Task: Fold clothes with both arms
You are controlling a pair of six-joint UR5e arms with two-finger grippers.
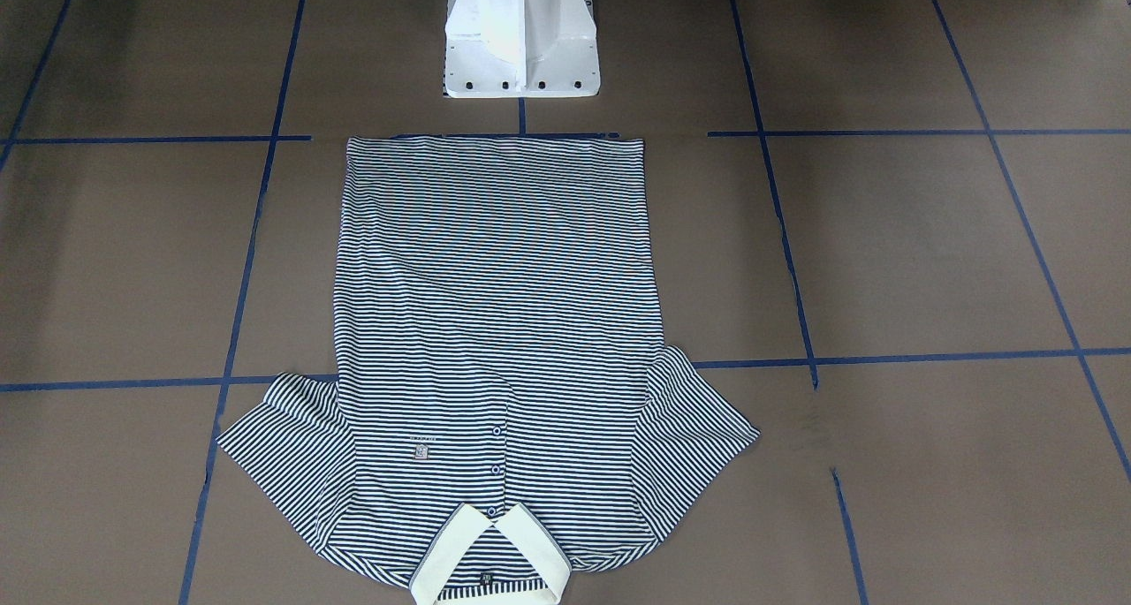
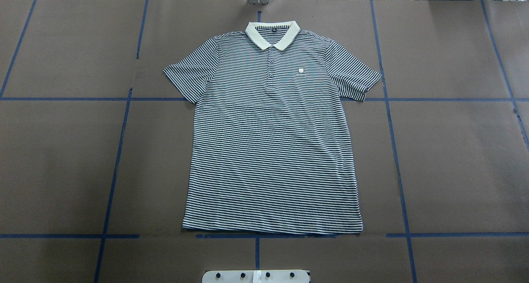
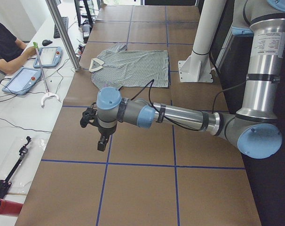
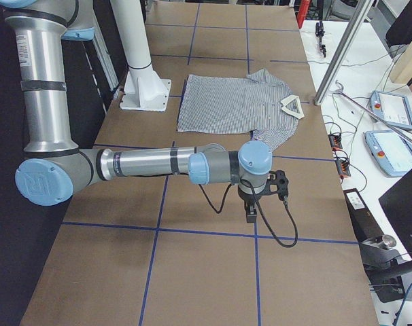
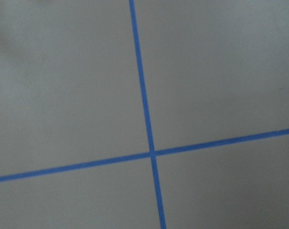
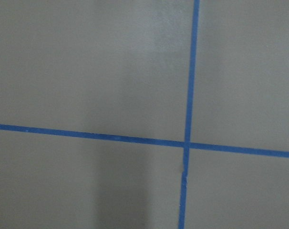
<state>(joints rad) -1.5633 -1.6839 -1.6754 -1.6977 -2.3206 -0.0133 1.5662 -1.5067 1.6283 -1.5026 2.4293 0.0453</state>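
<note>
Left arm (image 3: 180, 117): the upper link is held nearly upright, the elbow is bent low, and the forearm is stretched almost level out over the table (image 2: 454, 159). The wrist is turned downward, so the left gripper (image 3: 101, 144) is pointed at the table top and held clear of it. Whether its fingers are spread or pressed together cannot be told, as it is seen only from the table's end.

Right arm (image 4: 145, 163): the same posture is noted, mirrored, with a level forearm and a turned-down wrist. The right gripper (image 4: 251, 212) is hung above the surface. The state of its fingers cannot be told either.

Beneath each gripper only brown table covering and a crossing of blue tape lines (image 5: 151, 153) are recorded by the wrist cameras.

Shirt (image 2: 272, 142): it is laid flat and face up, well apart from both grippers and between them along the table. Both sleeves are spread out, and the cream collar (image 2: 272, 34) is placed on the side away from the white pedestal (image 1: 521, 31). The hem is laid just short of the pedestal's foot. No part of the shirt is touched by either gripper.
</note>
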